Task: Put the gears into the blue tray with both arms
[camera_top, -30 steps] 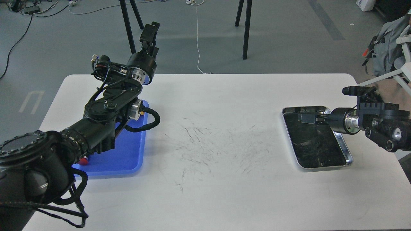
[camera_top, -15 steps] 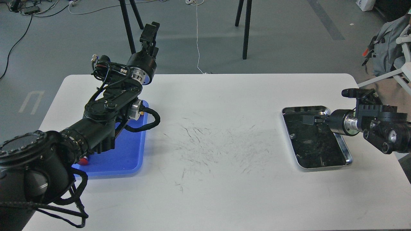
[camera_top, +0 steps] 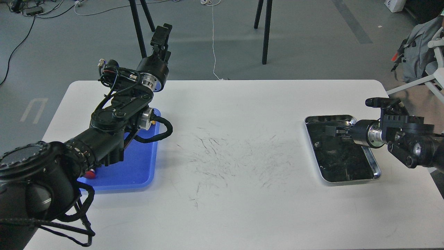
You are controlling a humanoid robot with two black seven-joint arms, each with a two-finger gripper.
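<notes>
Head view: your left arm (camera_top: 114, 121) rises from the lower left corner, crosses over the flat bright blue plastic tray (camera_top: 138, 166) and bends upward, so its left end effector (camera_top: 161, 36) points up and away past the far edge of the white counter (camera_top: 229, 208). You see that end effector edge-on and dark; whether its fingers are spread or closed cannot be told. A small red-capped part (camera_top: 90, 173) peeks out beside the arm at the tray's near left edge. Your right arm (camera_top: 406, 139) enters from the right edge and lies nearly level, its right end effector (camera_top: 331, 130) reaching leftward over the far part of the shiny silver metal tray (camera_top: 376, 170). Its fingers are too small and dark to judge their gap. You cannot pick out any gears against the metal tray's dark reflective floor. Between both trays the scuffed counter middle lies open, as does its near edge.
</notes>
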